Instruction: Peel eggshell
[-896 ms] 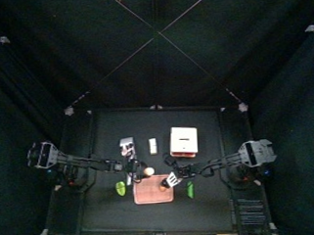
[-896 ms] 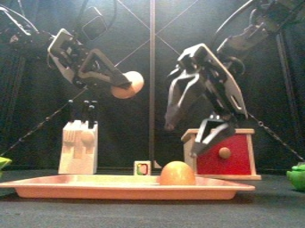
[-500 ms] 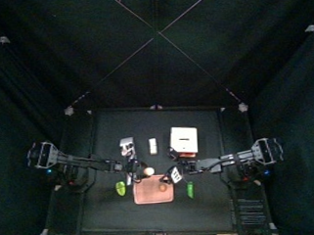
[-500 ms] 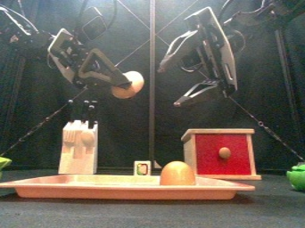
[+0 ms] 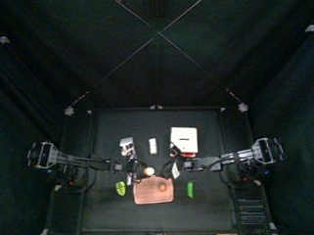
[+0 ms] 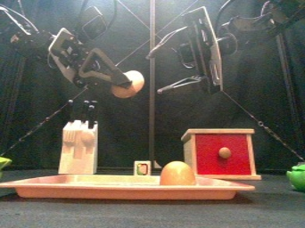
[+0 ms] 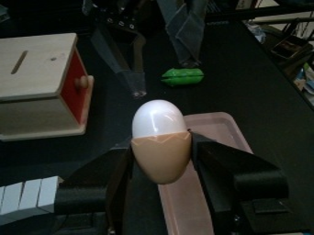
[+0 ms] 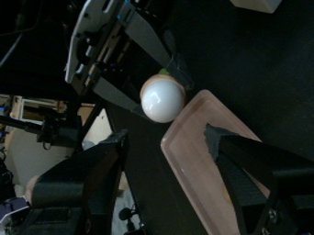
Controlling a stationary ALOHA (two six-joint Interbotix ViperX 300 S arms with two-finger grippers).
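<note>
L end effector [image 7: 160, 174] clenched on egg w/ tan eggshell [image 7: 162, 156] on its lower half, white top bare, held up over pink tray [image 6: 71, 187]. R end effector [image 6: 201, 62] released, jaws wide, raised beside it, apart from egg. Loose shell piece [image 6: 177, 173] sits on tray.

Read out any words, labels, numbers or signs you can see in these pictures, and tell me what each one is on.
No text can be read anywhere.
The small cube behind the pink tray bears a dark mark, too small to read.
The red-fronted wooden box and the white block show no lettering.
</note>
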